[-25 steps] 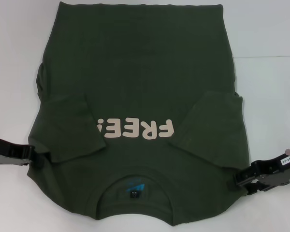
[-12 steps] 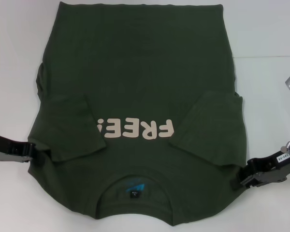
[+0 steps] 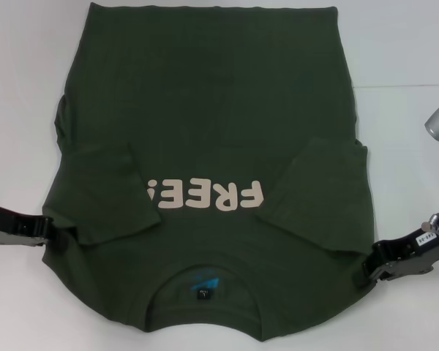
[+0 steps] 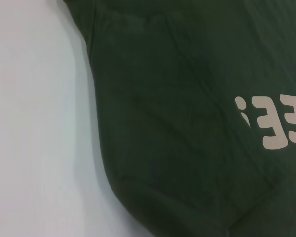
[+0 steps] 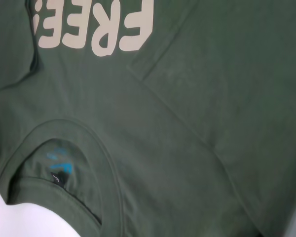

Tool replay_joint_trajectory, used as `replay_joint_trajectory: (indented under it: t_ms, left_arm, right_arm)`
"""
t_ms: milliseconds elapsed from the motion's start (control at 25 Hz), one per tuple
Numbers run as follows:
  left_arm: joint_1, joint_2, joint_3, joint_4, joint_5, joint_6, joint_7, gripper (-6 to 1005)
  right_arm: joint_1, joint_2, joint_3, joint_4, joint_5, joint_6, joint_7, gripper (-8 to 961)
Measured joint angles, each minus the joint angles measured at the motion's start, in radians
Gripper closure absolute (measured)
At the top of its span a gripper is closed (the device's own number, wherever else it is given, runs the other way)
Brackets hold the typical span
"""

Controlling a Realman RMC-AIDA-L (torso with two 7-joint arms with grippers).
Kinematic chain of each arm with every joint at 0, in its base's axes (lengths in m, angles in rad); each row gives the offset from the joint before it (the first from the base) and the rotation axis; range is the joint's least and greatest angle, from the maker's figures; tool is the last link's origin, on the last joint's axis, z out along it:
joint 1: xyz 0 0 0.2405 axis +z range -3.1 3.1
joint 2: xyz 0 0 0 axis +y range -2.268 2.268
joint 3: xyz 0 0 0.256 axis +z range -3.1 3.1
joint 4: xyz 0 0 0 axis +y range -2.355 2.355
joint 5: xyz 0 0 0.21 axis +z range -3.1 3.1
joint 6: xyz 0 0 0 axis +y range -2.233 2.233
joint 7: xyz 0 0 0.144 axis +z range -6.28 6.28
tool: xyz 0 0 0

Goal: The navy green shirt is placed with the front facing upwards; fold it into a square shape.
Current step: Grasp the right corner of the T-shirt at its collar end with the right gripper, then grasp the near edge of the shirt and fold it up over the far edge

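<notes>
Olive-green FREE! T-shirt flat on white table, sleeves folded in; left gripper and right gripper at shoulder edges, left closed on the fabric, right closing; next, likely lifting collar end toward hem.

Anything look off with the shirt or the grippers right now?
Nothing stands out. The navy green shirt lies flat, front up, both sleeves folded inward over the chest, collar toward the robot. The left gripper and right gripper sit at its two side edges near the shoulders.

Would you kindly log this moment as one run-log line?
shirt: flat, front up, both sleeves folded inward | left gripper: at shirt's left shoulder edge | right gripper: at right shoulder edge
</notes>
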State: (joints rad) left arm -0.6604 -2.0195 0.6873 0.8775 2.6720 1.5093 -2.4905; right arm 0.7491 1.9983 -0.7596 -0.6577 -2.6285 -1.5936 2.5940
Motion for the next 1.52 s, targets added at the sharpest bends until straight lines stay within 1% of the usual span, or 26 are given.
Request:
replay_joint_trajectory:
  t_ms: [120, 240, 400, 520, 640, 840, 1080, 1200, 1360, 1520]
  left_arm:
    - [0.001, 0.0, -0.001, 0.0, 0.0, 0.0, 0.0, 967]
    - [0.002, 0.003, -0.002, 0.0, 0.0, 0.005, 0.002, 967]
    - [0.002, 0.013, -0.007, 0.0, 0.0, 0.027, 0.004, 967]
    - [0.003, 0.019, -0.021, 0.001, -0.001, 0.061, 0.005, 967]
    - [0.008, 0.022, -0.03, 0.004, -0.001, 0.104, 0.011, 967]
    - [0.017, 0.035, -0.066, 0.003, -0.001, 0.212, 0.034, 967]
    - [0.03, 0.05, -0.124, -0.009, -0.001, 0.351, 0.079, 967]
    - [0.034, 0.053, -0.139, -0.021, -0.002, 0.419, 0.099, 967]
    - [0.044, 0.052, -0.156, -0.044, -0.002, 0.501, 0.134, 967]
    - [0.056, 0.052, -0.177, -0.066, -0.003, 0.536, 0.159, 967]
  right_arm:
    - [0.002, -0.001, 0.0, -0.001, 0.003, 0.0, -0.005, 891]
    - [0.006, -0.007, 0.0, -0.002, 0.006, -0.009, -0.009, 897]
    - [0.01, -0.018, 0.006, -0.009, 0.007, -0.043, -0.03, 898]
    - [0.008, -0.022, 0.009, -0.03, 0.008, -0.083, -0.042, 898]
    - [0.003, -0.026, 0.008, -0.049, 0.009, -0.135, -0.053, 897]
    - [-0.005, -0.033, 0.003, -0.054, 0.006, -0.205, -0.077, 897]
    - [-0.016, -0.049, 0.005, -0.054, 0.003, -0.32, -0.124, 898]
    - [-0.022, -0.057, 0.002, -0.055, 0.003, -0.359, -0.143, 898]
    - [-0.025, -0.058, -0.009, -0.046, 0.002, -0.389, -0.163, 897]
    - [-0.029, -0.058, -0.054, -0.033, 0.0, -0.392, -0.165, 897]
